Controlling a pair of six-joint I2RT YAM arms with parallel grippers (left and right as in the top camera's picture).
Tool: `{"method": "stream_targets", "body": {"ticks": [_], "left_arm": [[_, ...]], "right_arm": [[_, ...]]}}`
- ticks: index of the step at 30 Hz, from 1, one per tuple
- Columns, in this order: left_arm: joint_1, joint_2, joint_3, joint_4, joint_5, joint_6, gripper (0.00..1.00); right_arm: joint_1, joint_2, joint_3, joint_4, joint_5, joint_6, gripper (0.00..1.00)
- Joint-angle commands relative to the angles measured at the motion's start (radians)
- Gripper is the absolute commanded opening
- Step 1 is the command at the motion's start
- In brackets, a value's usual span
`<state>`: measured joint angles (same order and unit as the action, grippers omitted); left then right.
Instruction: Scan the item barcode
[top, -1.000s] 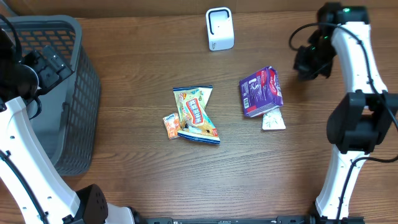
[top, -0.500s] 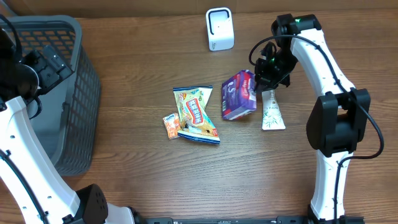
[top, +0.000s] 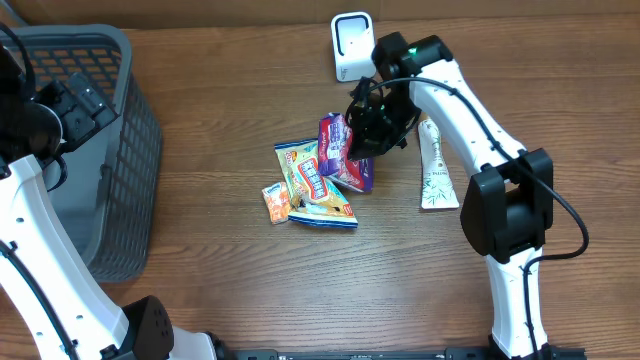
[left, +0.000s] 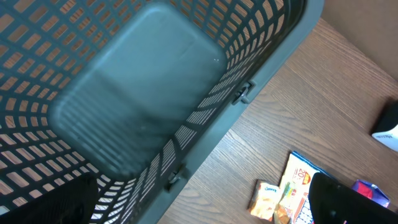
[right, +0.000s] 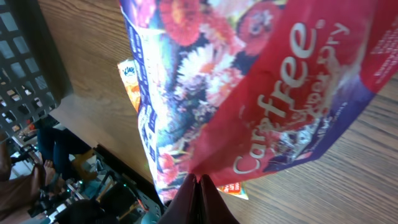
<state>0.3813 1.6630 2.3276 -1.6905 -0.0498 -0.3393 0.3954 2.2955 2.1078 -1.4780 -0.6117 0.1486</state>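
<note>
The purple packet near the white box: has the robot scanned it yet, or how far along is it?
Done: the right pincer is shut on the purple packet and holds it up. In hand: it hangs close to the white scanner, not squarely facing it. Left: showing its barcode. The snack bag, orange sachet and tube lie on the table; the basket looks empty.

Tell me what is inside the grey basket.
Nothing shows inside the basket: its floor and mesh walls look bare in the left wrist view. A dark finger covers one corner, so that part is unseen.
</note>
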Motion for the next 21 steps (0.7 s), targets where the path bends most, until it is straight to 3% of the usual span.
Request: {"method": "stream_targets", "body": {"ticks": [1, 4, 9, 15, 17, 21], "left_arm": [[0.000, 0.005, -0.006, 0.001, -0.010, 0.014, 1.00], [0.000, 0.005, -0.006, 0.001, -0.010, 0.014, 1.00], [0.000, 0.005, -0.006, 0.001, -0.010, 0.014, 1.00], [0.000, 0.005, -0.006, 0.001, -0.010, 0.014, 1.00], [0.000, 0.005, -0.006, 0.001, -0.010, 0.014, 1.00], [0.000, 0.005, -0.006, 0.001, -0.010, 0.014, 1.00]], "right_arm": [[-0.004, -0.035, 0.028, 0.005, 0.121, 0.078, 0.04], [-0.010, -0.042, 0.028, 0.004, 0.266, 0.134, 0.04], [0.004, -0.045, 0.028, 0.020, 0.143, 0.089, 0.04], [0.079, -0.044, 0.024, 0.124, 0.153, 0.101, 0.04], [0.107, -0.044, 0.005, 0.160, 0.316, 0.201, 0.04], [0.120, -0.043, -0.095, 0.235, 0.422, 0.225, 0.04]]}}
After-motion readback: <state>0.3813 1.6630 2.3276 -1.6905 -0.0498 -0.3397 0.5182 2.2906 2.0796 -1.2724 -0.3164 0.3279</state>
